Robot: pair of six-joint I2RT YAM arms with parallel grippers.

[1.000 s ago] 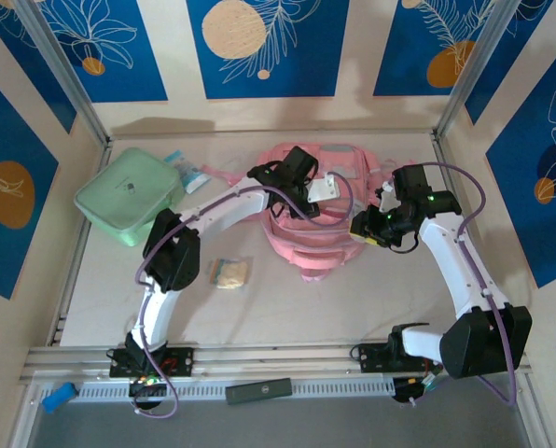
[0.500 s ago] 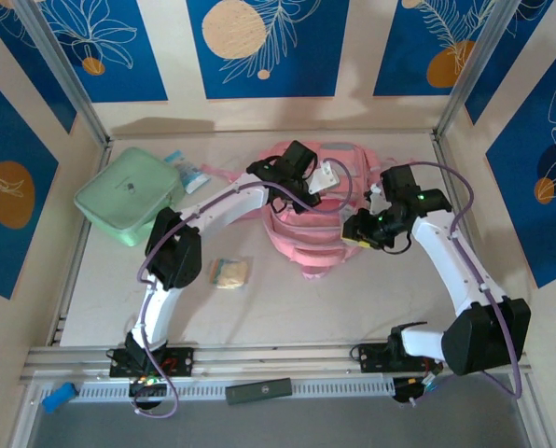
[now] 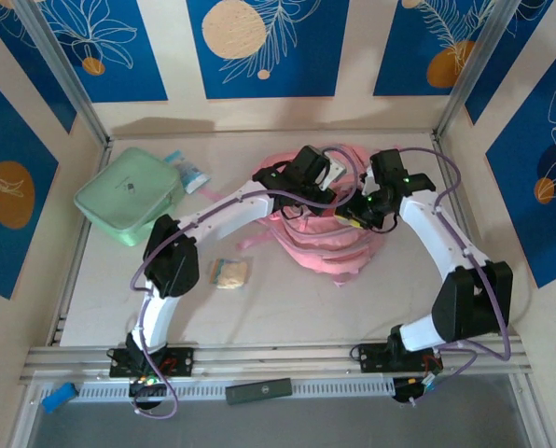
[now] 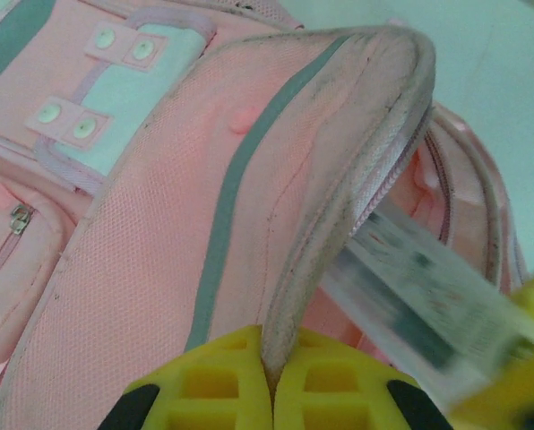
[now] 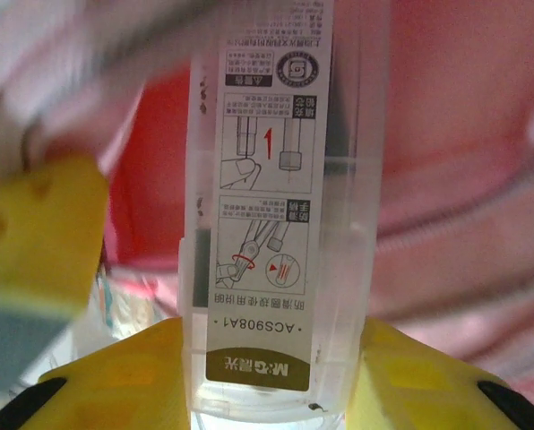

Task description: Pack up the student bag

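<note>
The student bag [image 3: 323,245] is a pink backpack lying mid-table, bunched up under both arms. My left gripper [image 3: 326,177] [image 4: 271,348] is shut on the bag's grey-piped opening rim [image 4: 339,224] and holds that flap up. My right gripper [image 3: 350,212] [image 5: 272,354] is shut on a clear plastic box [image 5: 276,179] with a white instruction label. The clear box [image 4: 419,282] sits at the mouth of the bag, just right of the lifted rim, with the red-pink inside of the bag behind it.
A mint green case [image 3: 129,194] lies at the far left with a blue-white packet [image 3: 187,173] beside it. A small beige packet [image 3: 229,273] lies left of the bag. The table's walls stand close on both sides and at the back.
My left gripper has closed on the bag's rim and lifted it. The right arm moved left with the clear box to the bag's mouth, and the bag has bunched up.
</note>
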